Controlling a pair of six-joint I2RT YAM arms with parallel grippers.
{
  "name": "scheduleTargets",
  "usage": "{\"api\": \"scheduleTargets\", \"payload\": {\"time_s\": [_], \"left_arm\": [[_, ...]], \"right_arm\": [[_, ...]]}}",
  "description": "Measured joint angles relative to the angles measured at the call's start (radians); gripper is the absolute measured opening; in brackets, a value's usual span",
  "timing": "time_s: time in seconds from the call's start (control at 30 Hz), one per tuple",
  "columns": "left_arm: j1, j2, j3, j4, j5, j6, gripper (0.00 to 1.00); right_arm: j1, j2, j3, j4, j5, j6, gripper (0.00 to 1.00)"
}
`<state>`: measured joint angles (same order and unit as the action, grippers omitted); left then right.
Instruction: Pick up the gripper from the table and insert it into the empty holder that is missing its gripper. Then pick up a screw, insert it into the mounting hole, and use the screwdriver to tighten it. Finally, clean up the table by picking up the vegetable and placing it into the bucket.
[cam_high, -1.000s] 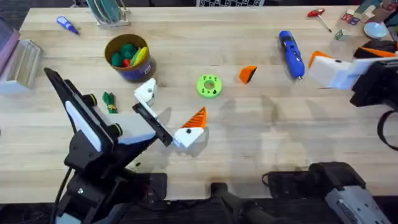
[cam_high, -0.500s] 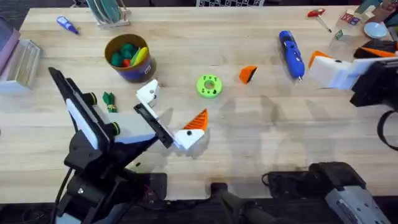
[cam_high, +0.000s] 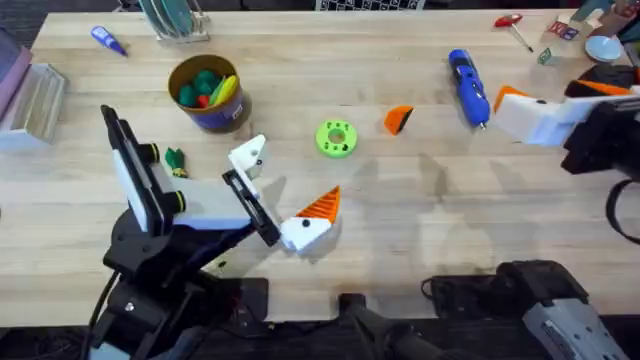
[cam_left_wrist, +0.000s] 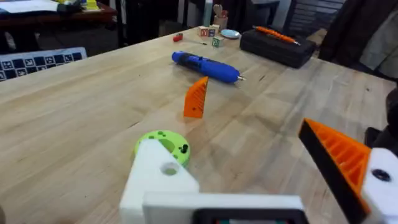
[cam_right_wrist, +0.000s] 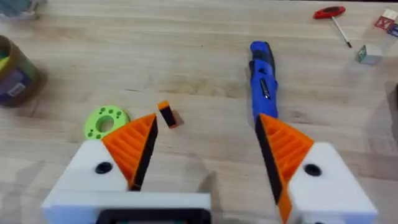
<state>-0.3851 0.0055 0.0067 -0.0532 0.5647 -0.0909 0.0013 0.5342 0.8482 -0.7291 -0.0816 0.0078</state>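
The left gripper sits spread and empty at the lower middle of the overhead frame, one finger carrying an orange tip and the other, the empty holder, bare white; the right gripper at the far right edge is likewise spread and holds nothing. The first step looks not yet begun: the loose orange gripper lies at centre right, so the next move calls for an arm to pinch it and seat it on the holder. The green disc lies just left of it, the screwdriver to its upper right, while the vegetable waits below the bucket at upper left.
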Motion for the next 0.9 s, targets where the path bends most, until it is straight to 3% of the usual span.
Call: {"api": "scheduleTargets", "payload": {"time_s": [0.2, 0.37, 0.67, 0.9], "left_arm": [[0.000, 0.000, 0.000, 0.000, 0.001, 0.000, 0.985], [0.000, 0.000, 0.000, 0.000, 0.008, -0.003, 0.985], [0.000, 0.000, 0.000, 0.000, 0.015, -0.004, 0.985], [0.000, 0.000, 0.000, 0.000, 0.016, -0.007, 0.986]], "right_arm": [[0.000, 0.054, 0.009, 0.039, -0.067, -0.045, 0.947], [0.016, 0.230, 0.070, 0.005, -0.113, -0.083, 0.948], [0.143, 0.595, 0.267, -0.141, -0.127, -0.223, 0.948], [0.206, 0.780, 0.283, -0.110, -0.128, -0.282, 0.947]]}}
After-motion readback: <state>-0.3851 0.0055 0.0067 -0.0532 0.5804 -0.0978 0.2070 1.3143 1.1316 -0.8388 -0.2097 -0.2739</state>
